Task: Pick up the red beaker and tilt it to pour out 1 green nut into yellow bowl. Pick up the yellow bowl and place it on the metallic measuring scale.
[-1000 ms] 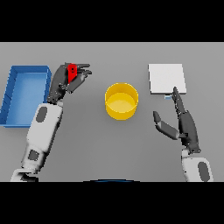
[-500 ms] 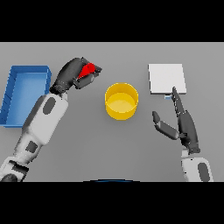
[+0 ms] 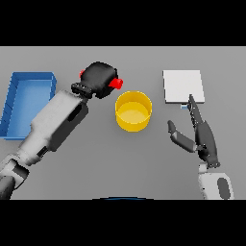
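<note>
My left hand clamped the red beaker beside the yellow bowl; best tip slowly over its rim.

The left robot hand is raised on an outstretched arm, fingers curled tight; the right robot hand rests with straight fingers.

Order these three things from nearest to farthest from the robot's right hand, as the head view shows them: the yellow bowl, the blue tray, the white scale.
1. The white scale: just above the right hand; its fingertips reach the plate's lower edge.
2. The yellow bowl: at the middle, to the hand's left.
3. The blue tray: at the far left edge.
</note>
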